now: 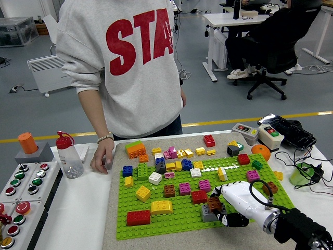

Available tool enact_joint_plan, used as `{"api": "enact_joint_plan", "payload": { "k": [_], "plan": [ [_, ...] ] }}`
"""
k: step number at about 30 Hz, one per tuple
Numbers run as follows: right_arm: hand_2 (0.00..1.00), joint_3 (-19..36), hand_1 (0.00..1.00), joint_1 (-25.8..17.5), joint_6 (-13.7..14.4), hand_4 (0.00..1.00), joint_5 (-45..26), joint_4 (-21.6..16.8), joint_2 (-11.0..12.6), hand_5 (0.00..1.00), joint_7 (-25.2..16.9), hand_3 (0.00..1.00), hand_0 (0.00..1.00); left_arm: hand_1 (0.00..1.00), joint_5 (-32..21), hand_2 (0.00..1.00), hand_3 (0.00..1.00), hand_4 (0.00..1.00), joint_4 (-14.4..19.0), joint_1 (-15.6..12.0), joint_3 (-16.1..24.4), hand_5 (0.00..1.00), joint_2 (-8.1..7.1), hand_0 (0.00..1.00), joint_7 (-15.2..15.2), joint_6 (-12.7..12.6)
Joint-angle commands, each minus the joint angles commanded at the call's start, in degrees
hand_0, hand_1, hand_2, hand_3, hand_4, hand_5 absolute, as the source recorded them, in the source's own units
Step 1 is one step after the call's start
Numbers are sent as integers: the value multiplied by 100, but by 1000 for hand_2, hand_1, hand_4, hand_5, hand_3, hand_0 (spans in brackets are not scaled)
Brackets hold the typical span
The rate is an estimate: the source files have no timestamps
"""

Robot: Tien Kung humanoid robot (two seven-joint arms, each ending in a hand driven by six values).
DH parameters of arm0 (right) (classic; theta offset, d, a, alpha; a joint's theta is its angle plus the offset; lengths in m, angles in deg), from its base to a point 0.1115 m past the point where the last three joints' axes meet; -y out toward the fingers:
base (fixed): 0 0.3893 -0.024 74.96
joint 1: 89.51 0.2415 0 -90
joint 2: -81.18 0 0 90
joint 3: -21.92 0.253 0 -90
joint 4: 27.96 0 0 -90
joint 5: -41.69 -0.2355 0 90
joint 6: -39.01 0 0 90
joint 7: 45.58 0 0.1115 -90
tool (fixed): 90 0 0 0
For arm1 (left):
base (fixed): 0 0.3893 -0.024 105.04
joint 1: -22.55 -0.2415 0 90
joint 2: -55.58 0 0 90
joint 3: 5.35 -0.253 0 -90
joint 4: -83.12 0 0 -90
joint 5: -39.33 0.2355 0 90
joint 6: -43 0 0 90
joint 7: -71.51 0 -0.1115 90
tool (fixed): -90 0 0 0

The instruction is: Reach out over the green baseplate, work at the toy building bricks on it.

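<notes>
Right hand [225, 204] clamps a brown brick [214, 203] (on top of grey brick [207, 212]) on the green baseplate [177, 216].

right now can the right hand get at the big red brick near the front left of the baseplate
Probably not without moving: the right hand sits at the brown brick, and the red brick lies well across the green baseplate. A yellow brick stands between, but the front edge is free.

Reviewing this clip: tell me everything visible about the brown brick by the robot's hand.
The brown brick is a small studded toy block, plastic by its look, sitting at the near right of the green baseplate. It sits on top of a grey brick, with a red brick close on its left. The right hand has black fingers curled around its right side; whether they actually grip it cannot be told.
</notes>
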Motion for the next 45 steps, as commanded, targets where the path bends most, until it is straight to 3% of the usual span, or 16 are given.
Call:
{"api": "enact_joint_plan", "payload": {
  "k": [45],
  "plan": [
    [705,-63,707,30,-30,416,-116,148,-65,231,-29,578,671,684,-33,675,571,287,0,66,-27,998,-3,651,10,2]
  ]
}}
